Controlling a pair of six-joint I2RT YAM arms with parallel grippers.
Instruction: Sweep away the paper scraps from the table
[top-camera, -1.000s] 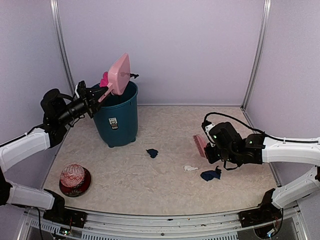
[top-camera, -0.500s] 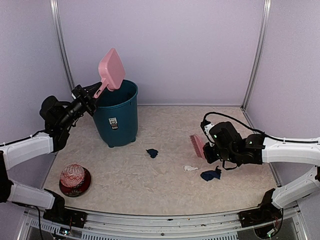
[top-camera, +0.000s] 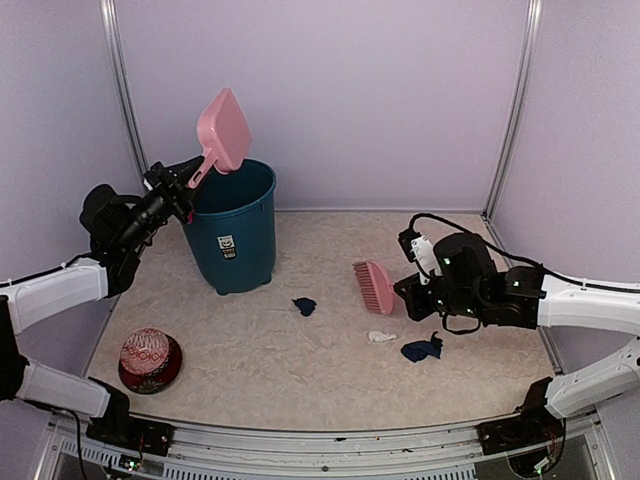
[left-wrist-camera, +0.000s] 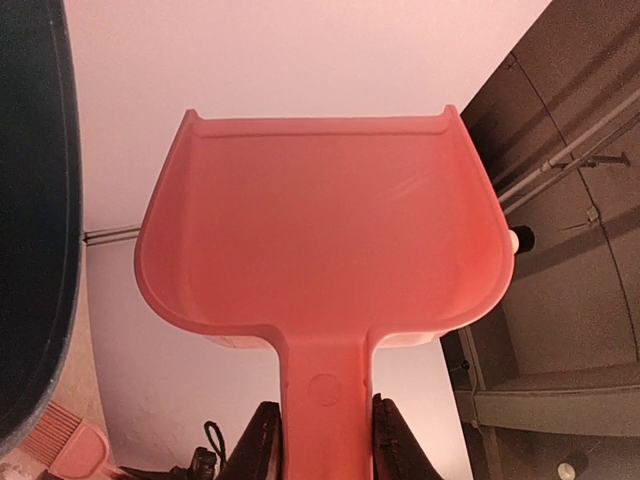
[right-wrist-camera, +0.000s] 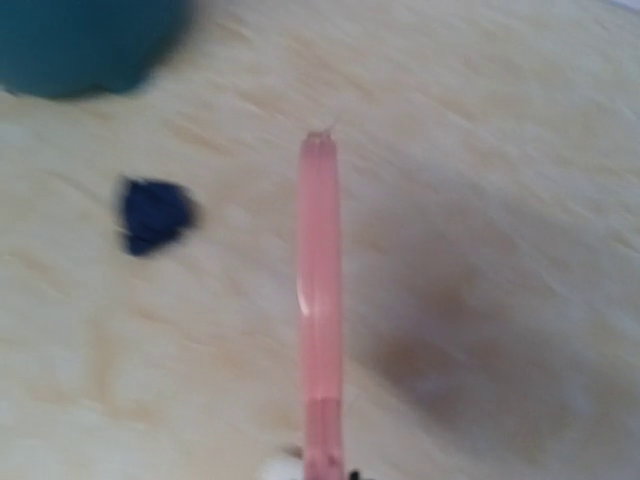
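Note:
Three paper scraps lie on the beige table (top-camera: 300, 360): a small dark blue one (top-camera: 304, 306), a white one (top-camera: 380, 337) and a larger dark blue one (top-camera: 421, 350). My left gripper (top-camera: 186, 180) is shut on the handle of the pink dustpan (top-camera: 224, 131), held tilted up over the teal bin (top-camera: 233, 226); the pan (left-wrist-camera: 320, 250) looks empty, its handle between my fingers (left-wrist-camera: 258, 445). My right gripper (top-camera: 403, 292) is shut on the pink brush (top-camera: 374, 285), held above the table between the scraps. In the blurred right wrist view the brush (right-wrist-camera: 320, 300) runs up the middle, with the small blue scrap (right-wrist-camera: 155, 214) to its left.
A dark red bowl with a red patterned ball (top-camera: 149, 359) stands at the front left. Lilac walls and metal posts (top-camera: 124, 110) close in the table on three sides. The bin edge (right-wrist-camera: 85, 45) shows at the top left of the right wrist view.
My left gripper lifted the dustpan from its tipped position at the bin's rim to higher above it. My right gripper swung the brush left and forward, towards the small blue scrap.

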